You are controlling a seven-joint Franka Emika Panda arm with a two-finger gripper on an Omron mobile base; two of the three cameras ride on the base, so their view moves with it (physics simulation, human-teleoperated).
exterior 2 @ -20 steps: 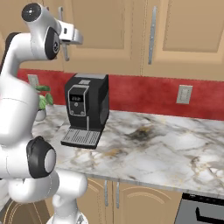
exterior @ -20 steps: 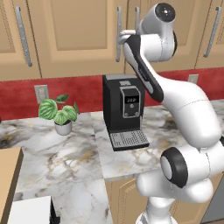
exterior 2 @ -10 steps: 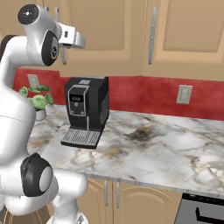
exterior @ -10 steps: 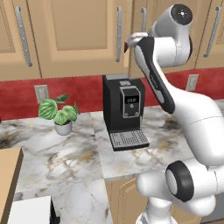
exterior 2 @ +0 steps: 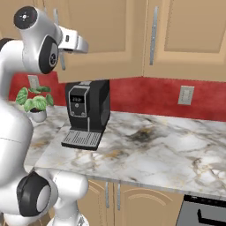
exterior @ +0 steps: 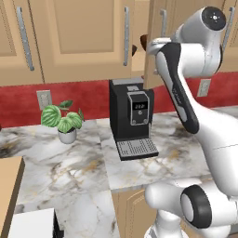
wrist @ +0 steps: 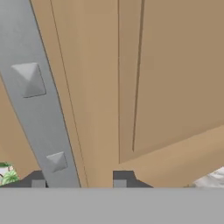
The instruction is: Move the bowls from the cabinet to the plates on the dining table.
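The cabinet (exterior: pixel 79 37) hangs above the counter with one door (wrist: pixel 175 65) pulled a little ajar. Through the gap in the left base view, the dark brown edges of two bowls (exterior: pixel 135 49) show on the shelf inside. My gripper (wrist: pixel 78 180) is right at that door. Its jaws stand apart on either side of the door's silver bar handle (wrist: pixel 35 87), which runs slantwise between the fingertips (wrist: pixel 120 179) with a gap on one side. Nothing is gripped. The dining table and the plates are out of view.
A black coffee machine (exterior: pixel 132 116) stands on the marble counter (exterior 2: pixel 154 150) just below the open door. A potted plant (exterior: pixel 62 121) sits to its left. Wall sockets are set in the red backsplash (exterior 2: pixel 185 95). A tan edge (exterior: pixel 7 186) shows at the lower left.
The jaws have parted from shut on the handle to apart around it. The arm's upper joints have swung right in the left base view. The door stands ajar.
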